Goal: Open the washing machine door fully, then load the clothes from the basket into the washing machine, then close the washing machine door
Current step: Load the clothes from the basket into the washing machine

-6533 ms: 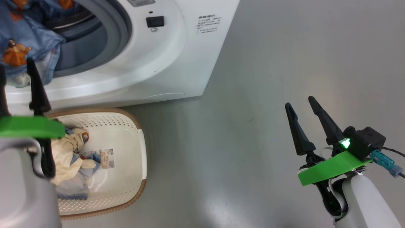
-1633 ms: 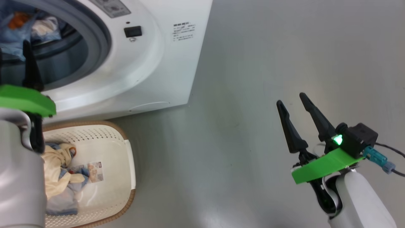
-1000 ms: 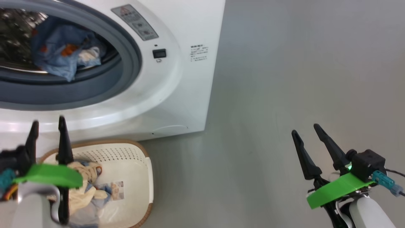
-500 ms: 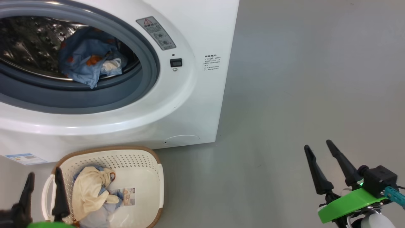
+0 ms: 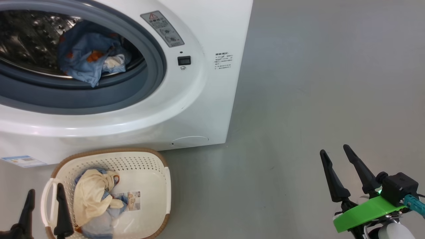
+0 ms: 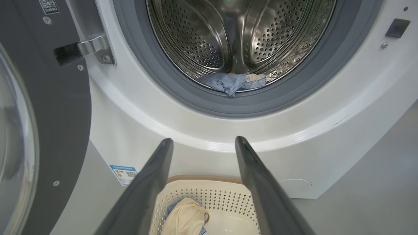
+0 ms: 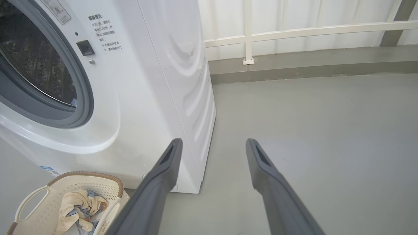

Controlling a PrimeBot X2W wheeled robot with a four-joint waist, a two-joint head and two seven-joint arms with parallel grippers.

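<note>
Two blue, orange-printed garments: drum garment (image 5: pixel 88 59) ahead of my left gripper (image 6: pixel 204 140); basket garment (image 5: pixel 89 196), cream side out, below it in the one basket (image 5: pixel 146 169). My right gripper (image 5: pixel 334 149) and left both gape empty.

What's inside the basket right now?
In the basket lie crumpled clothes, cream side up with blue fabric showing at the edges, and a paper label beside them. Anything beneath the heap is covered.
</note>
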